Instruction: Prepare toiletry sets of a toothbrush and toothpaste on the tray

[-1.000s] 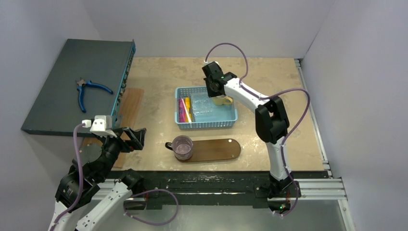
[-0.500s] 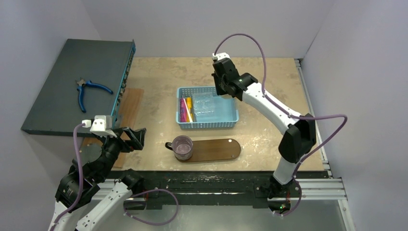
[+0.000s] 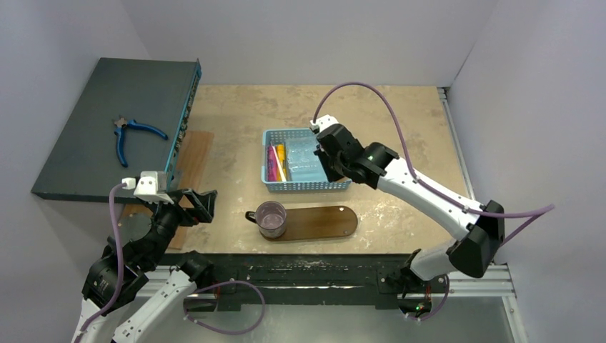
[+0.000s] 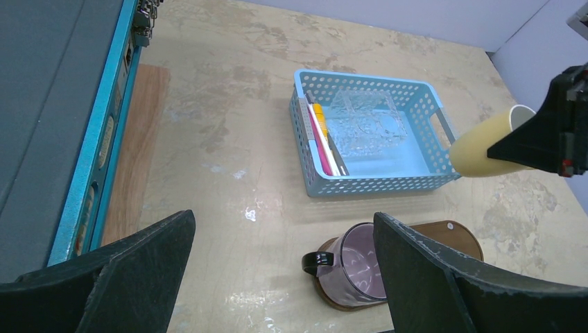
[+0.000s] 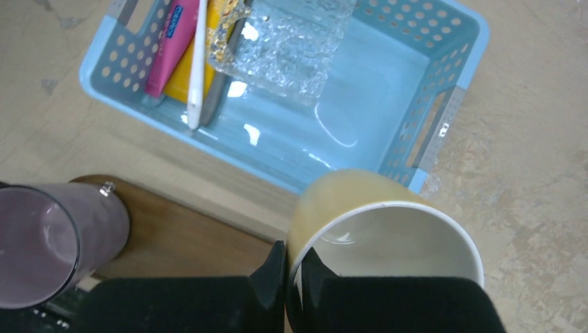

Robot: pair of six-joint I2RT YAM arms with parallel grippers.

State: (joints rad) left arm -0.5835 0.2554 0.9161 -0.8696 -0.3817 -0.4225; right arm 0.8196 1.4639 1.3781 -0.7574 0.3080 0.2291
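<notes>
The dark brown tray [image 3: 321, 221] lies near the table's front edge, and a purple mug [image 3: 271, 219] stands on its left end. In the left side of the blue basket [image 5: 444, 132] lie the pale toothbrush [image 5: 198, 62], a pink toothpaste tube [image 5: 170, 48] and a yellow one [image 5: 182, 83]. My right gripper [image 5: 292, 267] is shut on the rim of a yellow cup [image 5: 347, 201], one finger inside and one outside. The cup hangs over the basket's near right corner, close to the tray [image 5: 187, 239]. At the near left my left gripper [image 4: 284, 277] stands open and holds nothing.
A crinkled clear plastic piece [image 5: 284, 41] lies in the basket's middle. A dark grey box [image 3: 114, 121] at the far left carries blue-handled pliers [image 3: 132, 134]. A lighter wooden board [image 3: 194, 153] lies beside that box.
My right arm has carried the yellow cup from the basket's far right side towards me, over its near right corner. The left arm has not moved.
</notes>
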